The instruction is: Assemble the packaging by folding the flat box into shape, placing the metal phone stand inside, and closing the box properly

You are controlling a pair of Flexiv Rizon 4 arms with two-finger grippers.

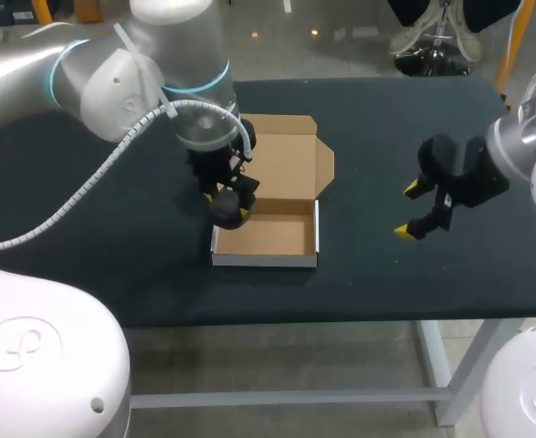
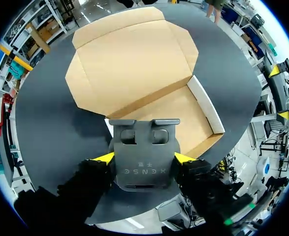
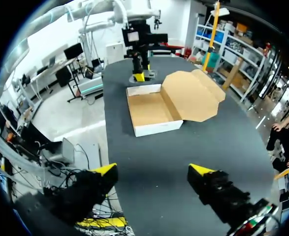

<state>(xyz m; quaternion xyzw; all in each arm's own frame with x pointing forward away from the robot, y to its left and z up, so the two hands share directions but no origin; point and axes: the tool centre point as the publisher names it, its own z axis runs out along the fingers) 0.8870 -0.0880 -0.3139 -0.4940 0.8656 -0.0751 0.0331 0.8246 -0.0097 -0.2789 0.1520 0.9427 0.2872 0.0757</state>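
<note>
My left arm (image 1: 112, 64) comes in from the left side and bends down to the left rear corner of the box (image 1: 266, 260). The left tool (image 1: 231, 203) is clamped on the grey metal phone stand (image 2: 144, 142), with one yellow-tipped finger (image 2: 104, 158) pressing each side edge of the plate. In the left wrist view, the stand's far end with its two small hooks lies at the box's near wall, by the corner where the lid (image 2: 129, 59) hinges. Whether the stand touches the cardboard I cannot tell. The box sits folded into shape near the middle of the dark worktop (image 1: 386, 283), a shallow tray with white outer walls and a bare brown floor. Its lid stands open at a slant behind the tray, side flaps spread. In the right wrist view, the left tool (image 3: 140, 76) stands at the far side of the tray (image 3: 154, 129). The right tool (image 1: 408, 211) hangs over bare worktop, well apart from the box, fingers spread wide with nothing between them.
</note>
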